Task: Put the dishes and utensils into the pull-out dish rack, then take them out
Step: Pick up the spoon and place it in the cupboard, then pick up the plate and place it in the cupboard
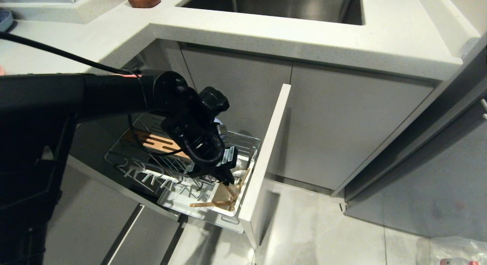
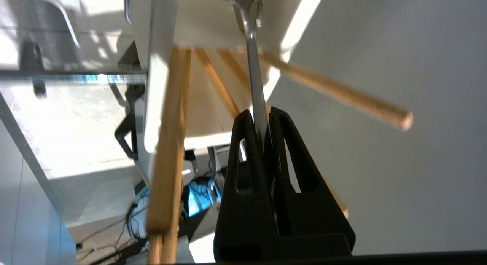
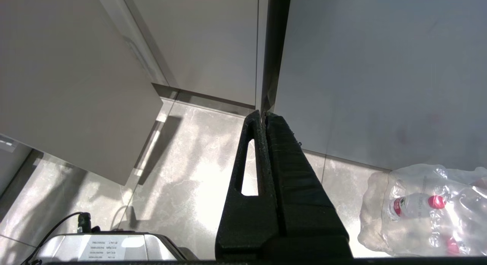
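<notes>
left gripper (image 2: 262,118) jaws clamp spoon (image 2: 254,72) handle.

No text, brand or number can be read anywhere. A small white label (image 1: 229,155) sits on the left gripper's housing in the head view, its print too fine to make out. In the right wrist view, a white sticker (image 3: 105,246) on a silver-grey box on the floor carries a few lines of small print, seen upside down and illegible. Also there, a bottle (image 3: 414,205) inside a clear plastic bag has a red band label with white marks that cannot be deciphered.
</notes>
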You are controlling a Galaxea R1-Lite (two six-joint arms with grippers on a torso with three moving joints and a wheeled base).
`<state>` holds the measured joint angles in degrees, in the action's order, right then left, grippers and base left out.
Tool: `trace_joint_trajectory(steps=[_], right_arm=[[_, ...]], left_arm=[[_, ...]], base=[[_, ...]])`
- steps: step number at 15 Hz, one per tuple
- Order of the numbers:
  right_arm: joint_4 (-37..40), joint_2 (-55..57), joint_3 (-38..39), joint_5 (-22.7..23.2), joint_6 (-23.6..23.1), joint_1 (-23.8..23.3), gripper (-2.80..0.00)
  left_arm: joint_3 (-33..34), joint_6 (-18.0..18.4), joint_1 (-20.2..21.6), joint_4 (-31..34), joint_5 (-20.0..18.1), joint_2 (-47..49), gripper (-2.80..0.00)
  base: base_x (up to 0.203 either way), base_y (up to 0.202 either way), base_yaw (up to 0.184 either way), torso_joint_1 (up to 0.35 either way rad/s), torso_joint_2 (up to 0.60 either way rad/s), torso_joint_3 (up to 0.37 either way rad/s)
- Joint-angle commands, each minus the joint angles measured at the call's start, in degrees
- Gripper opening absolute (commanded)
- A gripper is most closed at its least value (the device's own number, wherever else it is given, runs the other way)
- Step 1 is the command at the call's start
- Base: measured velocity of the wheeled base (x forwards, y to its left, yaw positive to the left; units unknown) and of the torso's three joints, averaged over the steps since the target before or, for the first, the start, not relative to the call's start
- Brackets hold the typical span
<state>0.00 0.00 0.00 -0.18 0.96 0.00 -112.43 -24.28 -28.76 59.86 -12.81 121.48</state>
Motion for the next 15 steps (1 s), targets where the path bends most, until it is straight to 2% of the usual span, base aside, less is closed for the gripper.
trace_joint_trajectory(steps=[1, 10, 11, 15], right_arm=[[0.00, 0.09, 0.00, 0.01, 0.00, 0.00, -2.80], [0.00, 0.09, 0.00, 0.01, 0.00, 0.00, -2.80], [0.00, 0.09, 0.00, 0.01, 0.00, 0.00, -2.80], [0.00, 0.09, 0.00, 0.01, 0.00, 0.00, -2.80]], left_arm=[[-0.05, -0.15, 0.49, -0.44, 0.16, 0.66, -2.80], [-0.07, -0.06, 2.04, -3.00, 0.60, 1.80, -2.80], [-0.07, 0.06, 2.04, -3.08, 0.60, 1.59, 0.00], [-0.07, 0.01, 2.04, -3.74, 0.71, 0.02, 0.00]], base=[[0.000, 0.000, 0.000, 0.000, 0.00, 0.000], [0.000, 0.000, 0.000, 0.000, 0.00, 0.000], [0.000, 0.000, 0.000, 0.000, 0.00, 0.000], [0.000, 0.000, 0.000, 0.000, 0.00, 0.000]])
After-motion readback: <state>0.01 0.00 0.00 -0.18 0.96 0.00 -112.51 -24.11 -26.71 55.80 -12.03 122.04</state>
